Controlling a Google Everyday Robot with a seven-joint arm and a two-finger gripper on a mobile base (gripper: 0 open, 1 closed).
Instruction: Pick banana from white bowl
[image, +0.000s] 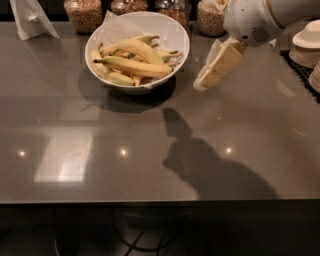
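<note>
While the gripper (202, 83) hangs clear of the bowl, we record the scene from left to right, taking twelve o'clock as the far edge of the table (150, 165).

At the far left lies a folded white paper (29, 17). Next to it, along the back edge, stands a row of glass jars (84, 12) filled with grains or nuts. The contents are too small for us to name.

The white bowl (173, 31) sits just in front of the jars. It is lined with crumpled paper and holds several bananas. The banana (135, 66), the longest and slimmest, lies on top toward the near side. Its long axis runs roughly nine to three o'clock, with the dark stem tip at the nine o'clock end. A plumper banana (139, 48) lies just behind it, at its twelve o'clock. Shorter pale ones are tucked beneath.

The gripper hovers above the table just outside the bowl's three o'clock rim, angled down and toward the bowl. It holds nothing. We cannot tell whether its fingers are apart or together. From it, the banana lies at about ten o'clock, blunt end nearest.

In our judgement, the approach must clear the rim and meet the banana across its length.

At the far right stand stacked white dishes (307, 42).
</note>
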